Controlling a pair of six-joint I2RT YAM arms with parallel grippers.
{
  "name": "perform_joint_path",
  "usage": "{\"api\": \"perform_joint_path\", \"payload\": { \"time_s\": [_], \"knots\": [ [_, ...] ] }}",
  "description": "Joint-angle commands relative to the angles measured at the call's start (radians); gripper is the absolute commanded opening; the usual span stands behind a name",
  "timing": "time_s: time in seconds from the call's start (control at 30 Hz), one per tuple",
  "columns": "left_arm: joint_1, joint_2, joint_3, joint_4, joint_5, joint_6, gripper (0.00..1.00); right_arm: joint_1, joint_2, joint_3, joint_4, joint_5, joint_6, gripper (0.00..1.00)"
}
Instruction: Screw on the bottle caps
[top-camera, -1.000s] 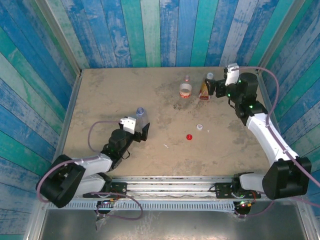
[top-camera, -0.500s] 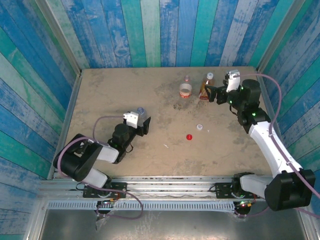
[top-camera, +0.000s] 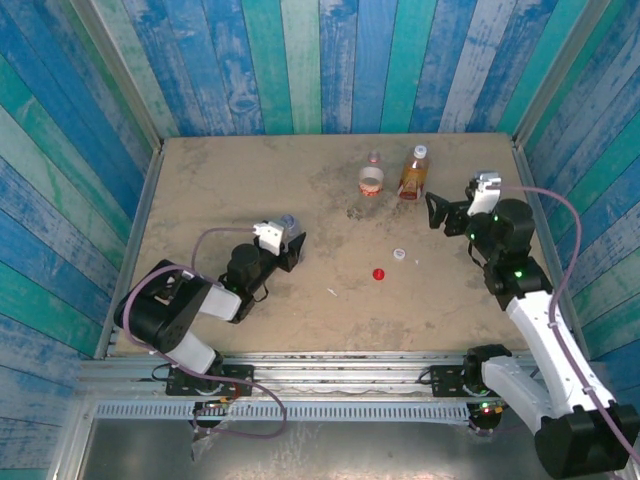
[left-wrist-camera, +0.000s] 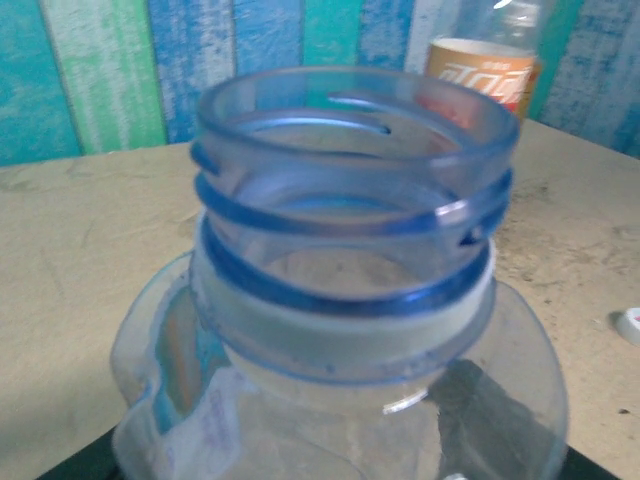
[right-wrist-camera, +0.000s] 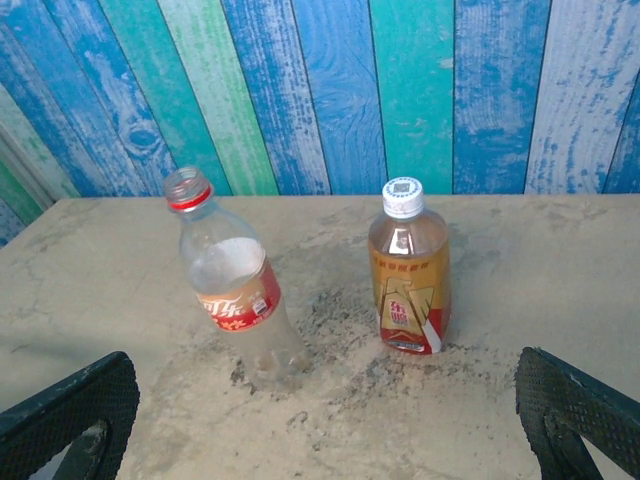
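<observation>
The clear bluish bottle (left-wrist-camera: 340, 300) stands close up between the jaws of my left gripper (left-wrist-camera: 330, 450), its threaded neck bare. A dark finger (left-wrist-camera: 495, 410) presses its lower right side. In the top view that gripper (top-camera: 288, 246) holds the bottle (top-camera: 287, 224) left of centre. The amber bottle (right-wrist-camera: 408, 270) stands upright at the back with a white cap (right-wrist-camera: 403, 196) on it. Beside it, the clear bottle with the red-white label (right-wrist-camera: 235, 290) is uncapped. A red cap (top-camera: 379, 273) and a white cap (top-camera: 400, 254) lie loose mid-table. My right gripper (top-camera: 438, 213) stands open, right of the amber bottle (top-camera: 414, 175).
Blue and green plank walls (top-camera: 300, 70) close in the table on three sides. A small white scrap (top-camera: 332, 292) lies near the front. Bare tabletop (top-camera: 220, 180) stretches across the back left and along the front right.
My left gripper has closed in on the bluish bottle and shifted slightly right. My right gripper has drawn back to the right, away from the amber bottle, which now stands free and upright.
</observation>
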Motion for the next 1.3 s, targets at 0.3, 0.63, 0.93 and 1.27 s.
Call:
{"api": "perform_joint_path", "payload": {
  "time_s": [0.3,0.63,0.93,1.27],
  "knots": [
    [-0.063,-0.062,0.065,-0.217,0.439,0.199,0.57,0.02,-0.031,-0.041,-0.317,-0.093,0.034,0.93],
    [-0.144,-0.072,0.009,-0.185,0.507,0.165,0.57,0.275,0.173,-0.023,-0.437,0.205,0.027,0.9],
    [-0.145,0.014,0.03,-0.116,0.53,0.165,0.59,0.34,0.516,0.118,-0.437,0.265,0.026,0.68],
    [-0.146,0.062,0.02,-0.07,0.528,0.162,0.62,0.325,0.759,0.241,-0.423,0.292,0.076,0.55]
  ]
}}
